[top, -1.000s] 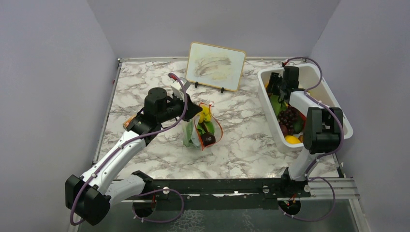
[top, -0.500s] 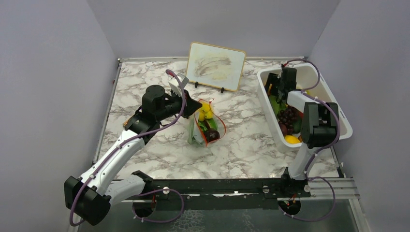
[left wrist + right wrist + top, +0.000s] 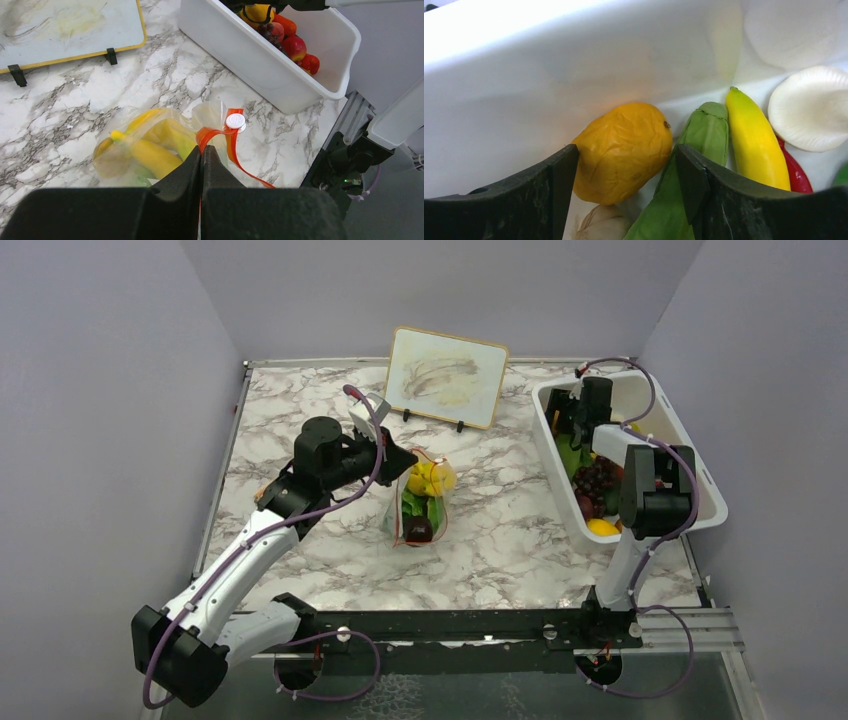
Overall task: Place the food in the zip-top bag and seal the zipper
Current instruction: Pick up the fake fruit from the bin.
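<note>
Left fingers (image 3: pixel 182 172) clamp one zip-top bag (image 3: pixel 150 145); right fingers (image 3: pixel 556 180) gape around one yellow fruit (image 3: pixel 624 150).

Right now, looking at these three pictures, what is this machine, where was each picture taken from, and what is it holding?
It is two robot arms bolted at the near edge of a marble table. One picture looks down from above; the other two come from a camera on each wrist. The left hand is pinched shut on a clear zip-top bag near its red-orange zipper; toy bananas show inside. The right hand reaches into a white tub of toy food, its fingers open on either side of a yellow-orange fruit, apparently not gripping it yet. A board stands at the back.
</note>
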Tool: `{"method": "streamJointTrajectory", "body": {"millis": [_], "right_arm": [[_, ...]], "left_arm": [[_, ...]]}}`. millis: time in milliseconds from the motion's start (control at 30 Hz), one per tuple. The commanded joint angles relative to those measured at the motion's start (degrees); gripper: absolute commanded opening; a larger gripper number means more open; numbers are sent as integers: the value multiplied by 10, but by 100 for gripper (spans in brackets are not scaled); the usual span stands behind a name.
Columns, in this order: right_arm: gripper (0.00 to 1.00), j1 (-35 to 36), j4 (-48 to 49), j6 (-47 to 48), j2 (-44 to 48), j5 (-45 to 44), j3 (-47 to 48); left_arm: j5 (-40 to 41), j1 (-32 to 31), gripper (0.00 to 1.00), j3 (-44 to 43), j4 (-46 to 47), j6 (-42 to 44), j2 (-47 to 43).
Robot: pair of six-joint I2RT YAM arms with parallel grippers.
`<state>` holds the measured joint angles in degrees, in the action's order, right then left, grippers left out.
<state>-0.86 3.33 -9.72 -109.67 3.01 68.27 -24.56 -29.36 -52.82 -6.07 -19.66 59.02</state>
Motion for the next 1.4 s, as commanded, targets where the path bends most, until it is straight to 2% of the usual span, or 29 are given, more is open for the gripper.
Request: {"method": "streamJointTrajectory", "body": {"millis": [0,133,400,600,1200,1367], "right_arm": [[74,-1,-47,38,-24,15,13],[72,-5,-51,46,-32,38,18],[52,-5,-41,43,-10,51,4],[45,-5,-53,34,25,42,6],[42,-4,-164,15,167,-9,26],[41,12,-211,14,198,-51,43]], "left_arm": [[11,-1,0,-17,24,-1,-22],[11,-1,0,-18,22,3,-24],[23,-1,0,-17,19,9,-28],[25,-1,0,-21,20,9,-24],[70,-1,0,-11,53,3,7],[74,-1,0,-8,57,2,10]]}}
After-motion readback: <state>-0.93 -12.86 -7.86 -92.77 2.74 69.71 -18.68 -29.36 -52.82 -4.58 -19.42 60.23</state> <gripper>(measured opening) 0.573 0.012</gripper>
